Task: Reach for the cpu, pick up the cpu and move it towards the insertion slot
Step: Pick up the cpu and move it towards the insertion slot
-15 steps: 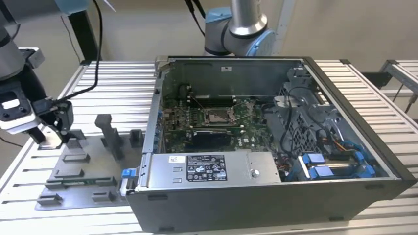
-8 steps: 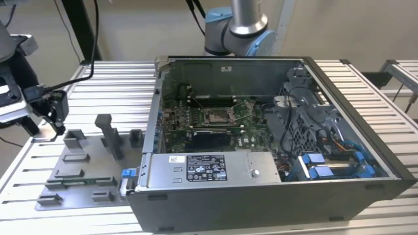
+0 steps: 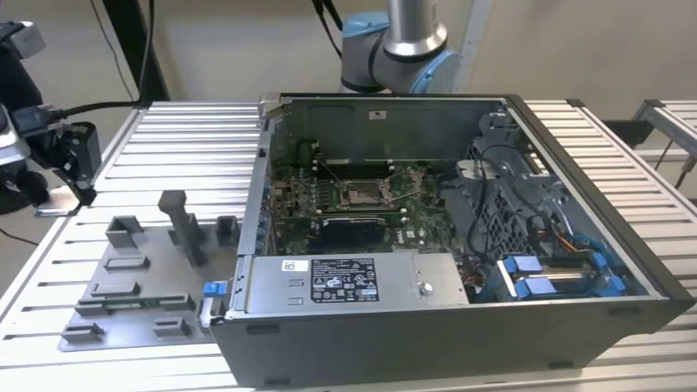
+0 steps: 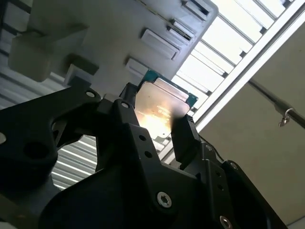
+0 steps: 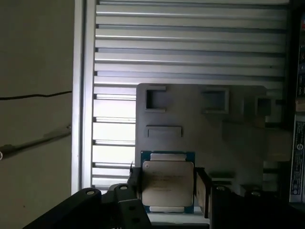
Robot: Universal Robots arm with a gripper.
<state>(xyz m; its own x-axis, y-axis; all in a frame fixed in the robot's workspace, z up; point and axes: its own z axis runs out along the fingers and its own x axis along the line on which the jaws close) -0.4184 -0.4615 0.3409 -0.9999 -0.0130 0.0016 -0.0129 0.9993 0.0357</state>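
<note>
Robot lifts a processor: the gripper (image 4: 156, 114) pinches the chip (image 5: 167, 185) by two opposite edges, jaws pressed against its sides, with the silvery top showing in both wrist views. The chip appears lifted clear of the grey plate (image 5: 209, 129) of holders, which lies at a corner of the slatted table (image 3: 185, 139), by the table's edge at the exterior view's left. The pickup looks done, and the carry toward the socket (image 3: 365, 193) seems to be the step in hand. The socket sits on the green board deep inside the open computer case (image 3: 458, 343), well apart from the chip. By the look of it, that trip calls for rising over the case's wall while keeping the chip level and the grip firm.
</note>
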